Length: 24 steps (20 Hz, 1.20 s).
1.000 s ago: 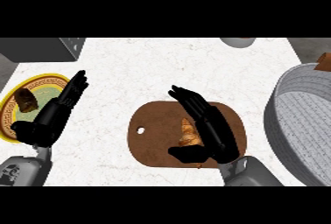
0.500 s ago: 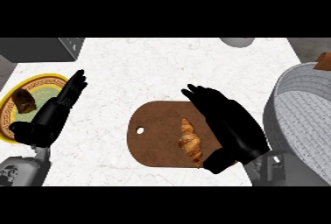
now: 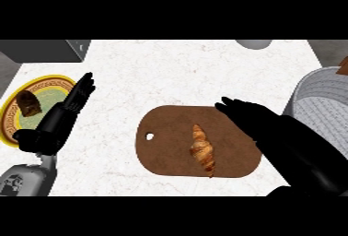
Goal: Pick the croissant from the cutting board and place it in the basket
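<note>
Step in hand: approach to the pick. Croissant (image 3: 203, 150) lies crosswise on the cutting board (image 3: 166, 143), right of the board's centre, not yet lifted. Right hand (image 3: 275, 136) hangs over the board's right edge, just beside the croissant, fingers straight, holding nothing. No contact with the pastry is apparent. Left hand (image 3: 60, 120) rests open, fingers up, well left of the board, by a yellow-rimmed plate (image 3: 48, 79). Basket (image 3: 319, 106) sits just right of the board. Next move, by my judgement: shift the right hand left over the croissant, close round it, lift, carry right to the basket.
</note>
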Each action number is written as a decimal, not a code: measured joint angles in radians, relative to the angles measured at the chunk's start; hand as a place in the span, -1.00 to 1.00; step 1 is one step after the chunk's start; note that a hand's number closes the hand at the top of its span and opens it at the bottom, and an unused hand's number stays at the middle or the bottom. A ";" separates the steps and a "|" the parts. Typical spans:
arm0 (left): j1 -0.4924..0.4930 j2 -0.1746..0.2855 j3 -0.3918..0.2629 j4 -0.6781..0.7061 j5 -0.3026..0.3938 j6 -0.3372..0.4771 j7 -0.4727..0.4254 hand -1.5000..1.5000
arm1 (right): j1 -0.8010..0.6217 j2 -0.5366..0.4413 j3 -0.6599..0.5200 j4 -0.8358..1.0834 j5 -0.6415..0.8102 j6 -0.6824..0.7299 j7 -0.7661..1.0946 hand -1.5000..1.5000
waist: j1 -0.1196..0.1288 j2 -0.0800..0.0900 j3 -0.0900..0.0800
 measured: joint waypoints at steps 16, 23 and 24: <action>-0.009 -0.046 0.053 -0.007 -0.040 -0.066 0.022 0.00 | 0.212 0.118 0.002 0.109 0.279 -0.087 -0.252 -1.00 | 0.012 0.006 0.002; 0.017 -0.078 0.059 -0.022 -0.075 -0.076 0.013 0.00 | 0.241 0.201 0.058 0.318 0.477 -0.223 -0.434 -1.00 | 0.015 0.006 0.001; 0.007 -0.078 0.066 -0.021 -0.074 -0.082 0.020 0.00 | 0.233 0.222 0.062 0.339 0.497 -0.235 -0.440 -1.00 | 0.014 0.006 0.002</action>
